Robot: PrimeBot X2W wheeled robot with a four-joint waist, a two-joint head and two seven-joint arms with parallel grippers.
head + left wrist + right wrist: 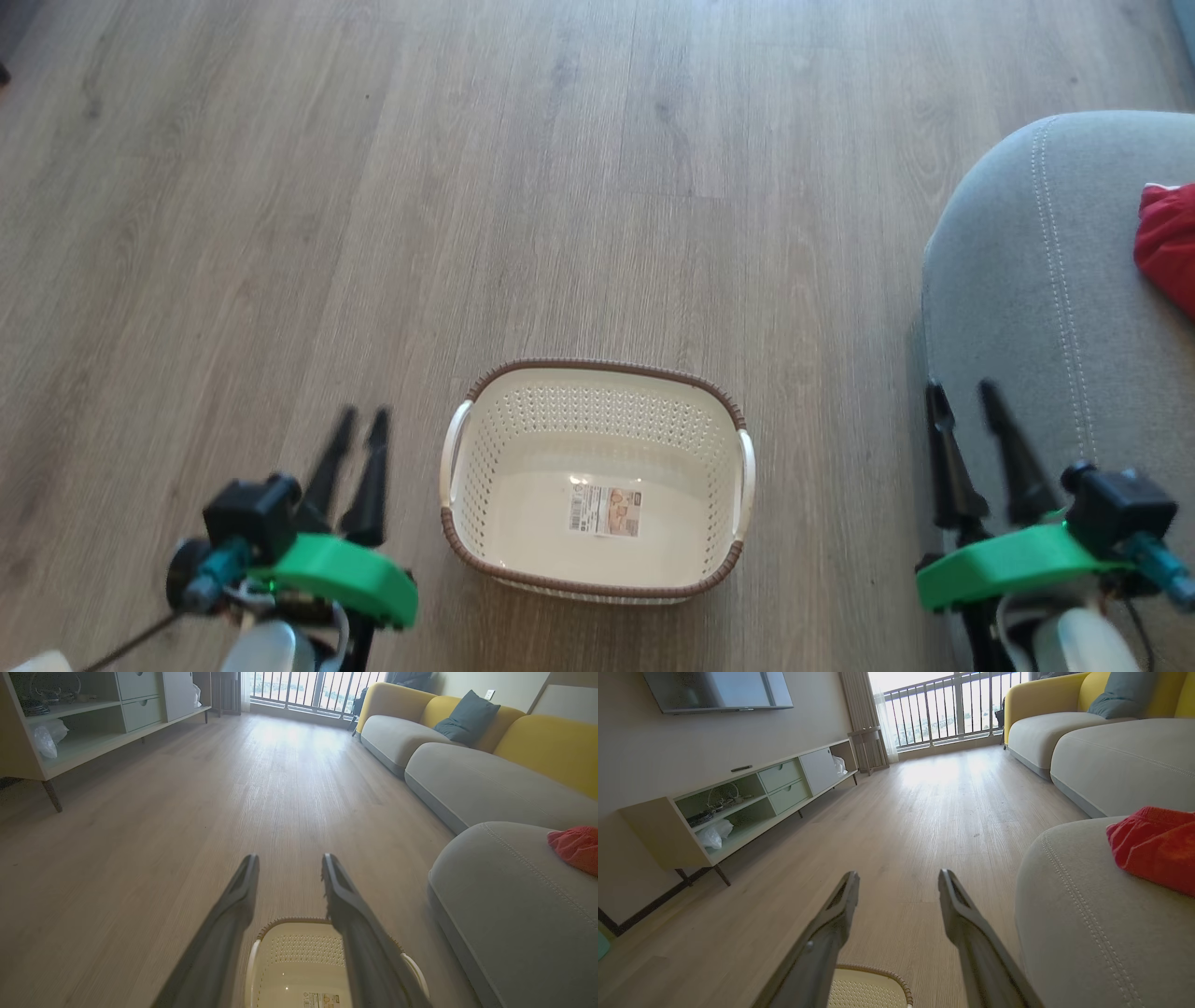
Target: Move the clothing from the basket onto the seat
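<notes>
Basket (597,411) sits at head view's six o'clock, bottom bare; red clothing (1172,243) lies on the grey seat (1018,280) at three. Left wrist view: left pincer (289,857) parted, holding nothing. Right wrist view: right pincer (898,873) wider, likewise.

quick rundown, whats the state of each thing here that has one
basket, upright on the floor, empty, label on its bottom showing
clothing, red, lying crumpled on the seat
seat, bearing the clothing near its corner
left pincer, open, empty
right pincer, open, empty
drawers, shut
</notes>
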